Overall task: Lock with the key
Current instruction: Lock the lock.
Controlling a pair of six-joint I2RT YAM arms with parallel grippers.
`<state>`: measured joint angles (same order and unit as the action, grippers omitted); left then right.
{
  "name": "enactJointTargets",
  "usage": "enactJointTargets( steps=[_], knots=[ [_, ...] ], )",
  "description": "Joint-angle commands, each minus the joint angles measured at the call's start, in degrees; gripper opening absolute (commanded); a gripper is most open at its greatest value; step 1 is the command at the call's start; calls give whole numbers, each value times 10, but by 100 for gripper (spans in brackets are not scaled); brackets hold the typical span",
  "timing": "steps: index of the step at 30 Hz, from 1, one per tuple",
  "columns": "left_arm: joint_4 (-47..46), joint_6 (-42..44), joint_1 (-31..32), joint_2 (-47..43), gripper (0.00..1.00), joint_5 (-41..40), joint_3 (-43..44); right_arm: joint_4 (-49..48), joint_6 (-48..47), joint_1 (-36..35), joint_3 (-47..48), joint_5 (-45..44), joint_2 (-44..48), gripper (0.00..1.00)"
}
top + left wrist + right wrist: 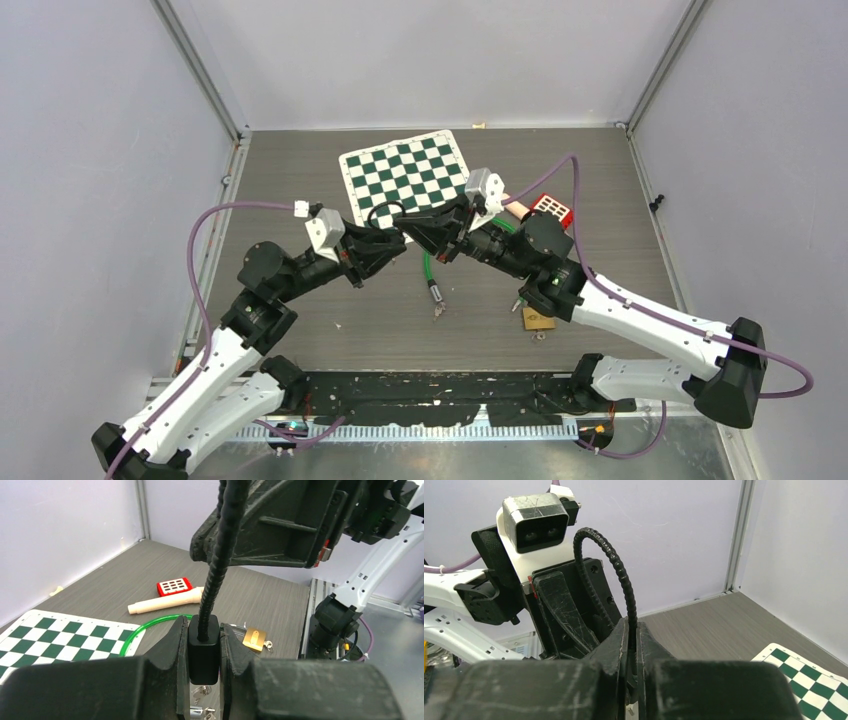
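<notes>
Left claw (204,647): pressed onto a black lock block (204,655), one finger on each side, the block upright between them. A black ribbed cable (216,565) rises from the top of the block and arcs over to the right claw (632,647), which is pressed together on that cable with almost no gap. Both claws meet above the table (620,220), at the near edge of the checkered mat (405,172).

On the table below:
- A green cable (150,626) curves past the mat, its dark end piece (434,291) pointing toward the arms.
- A small metal bunch that looks like keys (438,312) lies just beside that end. Neither claw touches it.
- A brass padlock (254,638) lies to the right, near the right arm.
- Further back, a pale wooden rod (167,601) and a red block (174,585) with a white grid lie close together.
</notes>
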<state>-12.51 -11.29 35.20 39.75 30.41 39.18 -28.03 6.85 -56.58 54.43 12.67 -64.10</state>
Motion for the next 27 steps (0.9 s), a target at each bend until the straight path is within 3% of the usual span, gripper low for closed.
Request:
enactJointTargets(
  steps=[1, 7, 15, 27],
  knots=[
    [-70, -15, 1, -8, 0, -58, 30, 44, -15, -17, -12, 25, -9, 5],
    [-95, -1, 1, -18, 0, -44, 12, 70, 14, -18, -19, -22, -24, 5],
    [-120, 41, 1, -34, 0, 18, -8, 120, 50, -17, -11, -22, -51, 5],
    [-166, 13, 1, -42, 0, -53, -22, 74, 35, -21, -70, 17, -32, 5]
  ],
)
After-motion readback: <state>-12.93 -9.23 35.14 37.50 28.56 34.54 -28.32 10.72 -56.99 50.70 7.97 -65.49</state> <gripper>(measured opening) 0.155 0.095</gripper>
